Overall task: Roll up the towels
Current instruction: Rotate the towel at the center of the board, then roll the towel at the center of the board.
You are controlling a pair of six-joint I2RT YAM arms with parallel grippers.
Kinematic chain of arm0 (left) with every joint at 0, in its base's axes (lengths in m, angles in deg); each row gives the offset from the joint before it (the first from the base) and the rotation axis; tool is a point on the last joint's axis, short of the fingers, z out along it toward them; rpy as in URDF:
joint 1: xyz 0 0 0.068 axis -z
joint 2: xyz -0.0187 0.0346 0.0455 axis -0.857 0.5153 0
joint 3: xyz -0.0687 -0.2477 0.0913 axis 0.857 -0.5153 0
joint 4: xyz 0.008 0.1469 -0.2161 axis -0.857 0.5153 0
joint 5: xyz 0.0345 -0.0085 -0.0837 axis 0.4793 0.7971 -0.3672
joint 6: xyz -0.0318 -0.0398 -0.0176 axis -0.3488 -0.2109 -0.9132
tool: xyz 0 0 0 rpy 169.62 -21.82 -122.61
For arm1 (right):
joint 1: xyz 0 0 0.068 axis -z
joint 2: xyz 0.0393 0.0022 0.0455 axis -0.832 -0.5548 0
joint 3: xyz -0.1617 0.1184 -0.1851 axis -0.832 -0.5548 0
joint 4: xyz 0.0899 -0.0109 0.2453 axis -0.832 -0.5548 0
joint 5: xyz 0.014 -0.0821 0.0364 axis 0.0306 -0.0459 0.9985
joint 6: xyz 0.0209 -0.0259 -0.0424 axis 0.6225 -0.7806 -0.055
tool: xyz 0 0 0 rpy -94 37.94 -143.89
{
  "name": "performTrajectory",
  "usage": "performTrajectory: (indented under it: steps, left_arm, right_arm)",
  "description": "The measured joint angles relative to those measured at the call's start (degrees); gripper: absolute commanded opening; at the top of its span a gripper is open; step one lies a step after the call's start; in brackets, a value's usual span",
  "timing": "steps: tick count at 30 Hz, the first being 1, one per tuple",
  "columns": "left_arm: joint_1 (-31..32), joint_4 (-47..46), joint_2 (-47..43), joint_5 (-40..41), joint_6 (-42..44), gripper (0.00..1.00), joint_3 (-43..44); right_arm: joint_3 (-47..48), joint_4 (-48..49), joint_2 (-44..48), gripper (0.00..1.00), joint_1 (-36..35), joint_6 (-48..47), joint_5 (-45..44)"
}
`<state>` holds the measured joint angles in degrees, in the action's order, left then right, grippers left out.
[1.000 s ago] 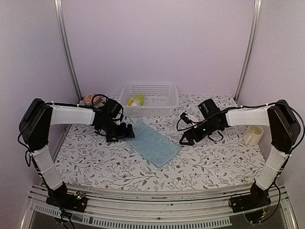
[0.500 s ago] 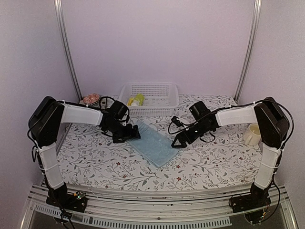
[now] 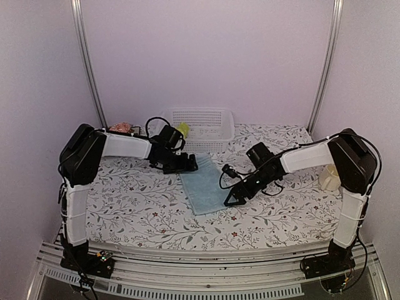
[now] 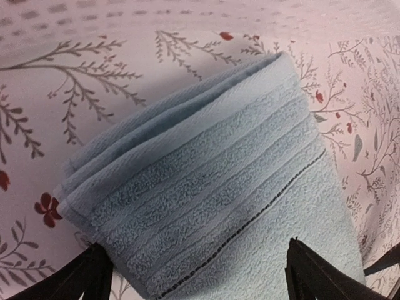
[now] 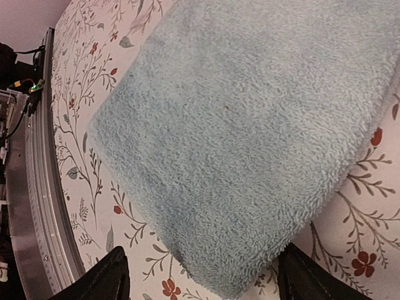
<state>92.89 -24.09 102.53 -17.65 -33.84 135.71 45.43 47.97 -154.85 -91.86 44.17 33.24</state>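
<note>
Now, yellow-green towel (image 3: 182, 129) in white basket (image 3: 209, 145), left pincer (image 3: 192, 165), right pincer (image 3: 232, 199) released by blue towel (image 3: 203, 185)

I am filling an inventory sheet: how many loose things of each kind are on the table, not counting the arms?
Towels: 2, the light blue towel folded on the table and the yellow-green towel in the white basket
Baskets: 1
Cups: 1, the cream cup
Small pinkish thing, kind unclear: 1
Total: 5

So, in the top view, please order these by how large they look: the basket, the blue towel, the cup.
Largest to smallest:
1. white basket
2. blue towel
3. cup, only partly visible
</note>
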Motion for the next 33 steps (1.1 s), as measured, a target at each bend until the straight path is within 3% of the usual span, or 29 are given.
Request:
performTrajectory:
  steps: [10,15,18,20,27,33]
  left_arm:
    - [3.5,-3.5,6.8,-0.4,5.2,0.97,8.2]
    - [3.8,-3.8,7.9,0.4,7.1,0.97,9.7]
    - [3.8,-3.3,7.7,1.7,8.4,0.97,9.7]
    - [3.8,-3.0,7.0,2.7,9.4,0.97,8.8]
    - [3.8,-1.1,-3.8,4.6,16.2,0.97,0.2]
    - [3.8,-6.9,-22.2,4.3,28.3,0.97,-12.6]
  right_arm:
    - [-1.5,-0.7,1.6,0.84,-1.9,-2.6,2.3]
    - [-1.7,-0.8,4.4,0.9,-1.8,-3.5,-2.6]
    - [-3.5,-0.1,6.7,1.0,-1.1,-3.8,-6.7]
    - [-5.2,0.5,8.6,0.99,-0.4,-4.3,-9.2]
    - [-7.7,4.4,20.1,0.99,0.8,-7.0,-24.2]
    - [-12.6,12.8,33.2,0.99,0.8,-9.2,-34.6]
